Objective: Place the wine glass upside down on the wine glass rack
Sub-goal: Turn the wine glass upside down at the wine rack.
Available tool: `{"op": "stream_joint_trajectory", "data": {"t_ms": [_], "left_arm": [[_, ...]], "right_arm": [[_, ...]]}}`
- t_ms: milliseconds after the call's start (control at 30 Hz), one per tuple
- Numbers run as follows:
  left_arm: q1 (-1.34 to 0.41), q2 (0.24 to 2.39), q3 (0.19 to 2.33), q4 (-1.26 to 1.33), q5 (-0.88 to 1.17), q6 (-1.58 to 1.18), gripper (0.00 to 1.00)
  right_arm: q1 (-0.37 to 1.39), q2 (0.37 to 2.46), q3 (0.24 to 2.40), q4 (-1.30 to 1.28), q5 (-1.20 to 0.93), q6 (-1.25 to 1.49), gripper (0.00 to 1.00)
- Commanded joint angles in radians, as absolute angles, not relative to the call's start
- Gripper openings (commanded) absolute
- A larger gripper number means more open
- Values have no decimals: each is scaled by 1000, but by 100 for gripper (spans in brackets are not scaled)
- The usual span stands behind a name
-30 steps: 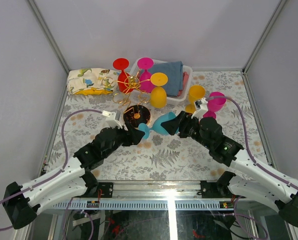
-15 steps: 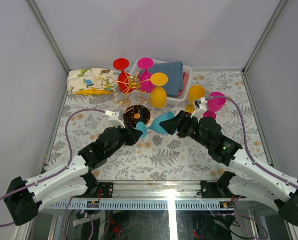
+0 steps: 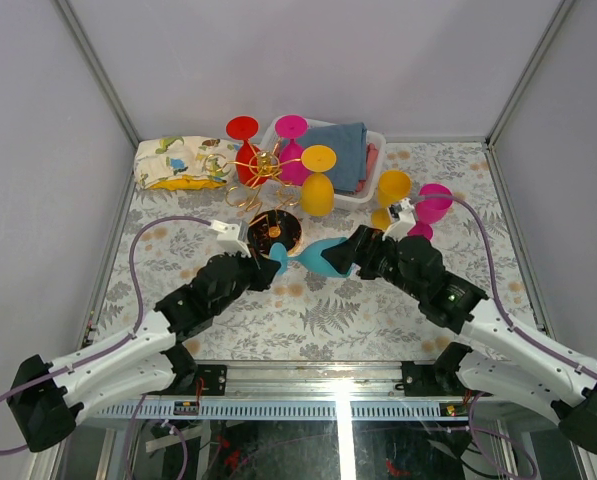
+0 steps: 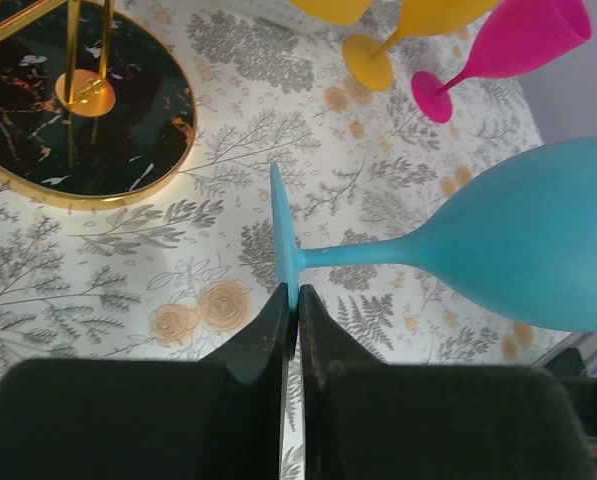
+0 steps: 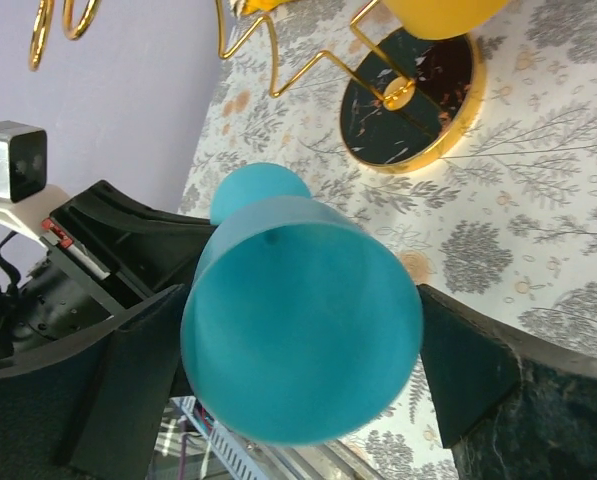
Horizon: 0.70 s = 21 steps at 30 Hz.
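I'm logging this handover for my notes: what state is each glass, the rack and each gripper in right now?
Teal wine glass: horizontal, held only at its foot.
Left gripper: shut on its foot.
Right gripper: open around its bowl.
Wine glass rack: upright.
Red glass, pink glass, yellow glass: hung upside down on the rack.
Loose yellow glass, loose pink glass: upright on the table.

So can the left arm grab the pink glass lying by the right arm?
Probably not. The left pincer is shut on the foot of the blue glass, and the right arm lies across the way to the pink glass.
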State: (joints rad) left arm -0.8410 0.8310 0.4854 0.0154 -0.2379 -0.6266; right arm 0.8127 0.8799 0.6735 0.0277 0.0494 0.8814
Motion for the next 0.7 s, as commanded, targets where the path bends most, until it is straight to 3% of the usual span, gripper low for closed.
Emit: {"op": "stream_joint_trajectory", "data": {"t_ms": [0, 467, 667], "left_arm": [[-845, 802, 504, -42, -286, -537, 0], [-846, 733, 539, -132, -260, -428, 0], [-861, 777, 639, -226, -244, -333, 0]], "right_arm": [[821, 800, 714, -51, 134, 808, 100], [821, 633, 779, -252, 251, 514, 100], [820, 580, 788, -265, 246, 234, 100]]}}
